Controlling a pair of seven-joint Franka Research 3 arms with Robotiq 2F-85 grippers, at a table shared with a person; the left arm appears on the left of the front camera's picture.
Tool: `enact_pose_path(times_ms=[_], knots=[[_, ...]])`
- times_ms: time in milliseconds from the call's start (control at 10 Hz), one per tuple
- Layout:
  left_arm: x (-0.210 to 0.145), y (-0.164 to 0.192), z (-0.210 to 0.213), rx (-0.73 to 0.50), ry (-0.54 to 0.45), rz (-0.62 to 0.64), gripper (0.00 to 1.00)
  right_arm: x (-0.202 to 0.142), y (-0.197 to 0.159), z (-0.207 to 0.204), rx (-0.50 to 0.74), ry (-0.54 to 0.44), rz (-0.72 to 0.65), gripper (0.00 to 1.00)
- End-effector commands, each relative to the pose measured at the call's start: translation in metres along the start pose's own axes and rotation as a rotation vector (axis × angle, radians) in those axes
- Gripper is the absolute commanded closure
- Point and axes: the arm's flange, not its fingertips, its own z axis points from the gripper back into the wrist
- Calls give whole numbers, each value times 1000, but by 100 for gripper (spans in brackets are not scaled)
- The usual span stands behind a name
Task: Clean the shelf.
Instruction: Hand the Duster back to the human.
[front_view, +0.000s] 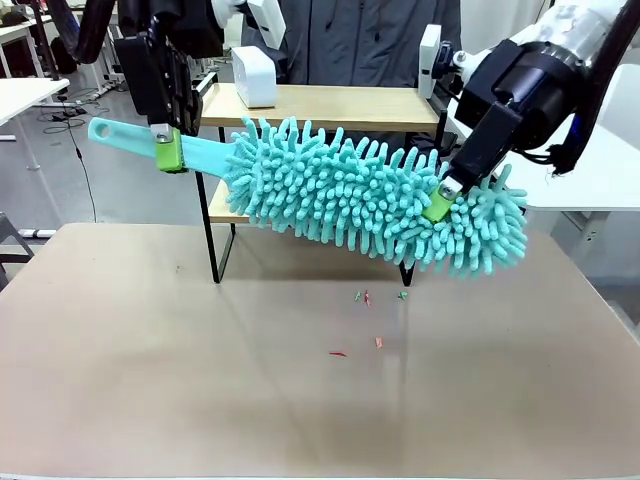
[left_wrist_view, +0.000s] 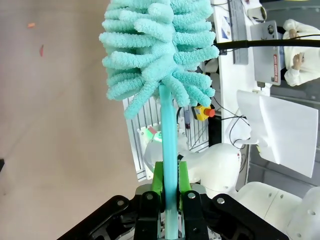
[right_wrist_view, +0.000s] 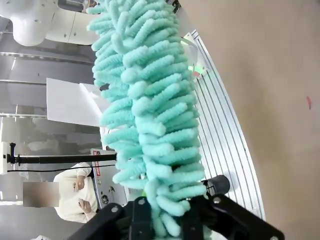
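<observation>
1. Shelf (front_view: 330, 105) boards and black frame are seen in the front view at the far side of the tabletop (front_view: 300, 380), behind a teal duster (front_view: 370, 195) that is held across its front.
2. Nearest the camera, small red and green scraps (front_view: 366, 298) are seen lying on the tabletop, just in front of the shelf legs.
3. The left pincer (front_view: 169, 150) is seen clenched on the duster's flat handle; the left wrist view confirms this, the handle being clamped between the green pads (left_wrist_view: 159, 180).
4. The right pincer (front_view: 440, 200) is seen clenched into the fluffy head near its far end; in the right wrist view the fingertips are buried in the fronds, so the pads cannot be made out.
5. The lower board is largely hidden by the duster.
6. A white box (front_view: 254, 75) is seen on the top board, and a person's grey jacket (front_view: 350, 40) beyond it.
</observation>
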Motion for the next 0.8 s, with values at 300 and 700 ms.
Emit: enact_pose_path(times_ms=[300, 700], knots=[[-3, -2, 9, 29, -90, 13, 0, -1, -2, 4, -13, 8, 31, 100], [-109, 0, 36, 162, -503, 322, 0, -23, 1, 39, 61, -79, 36, 100]])
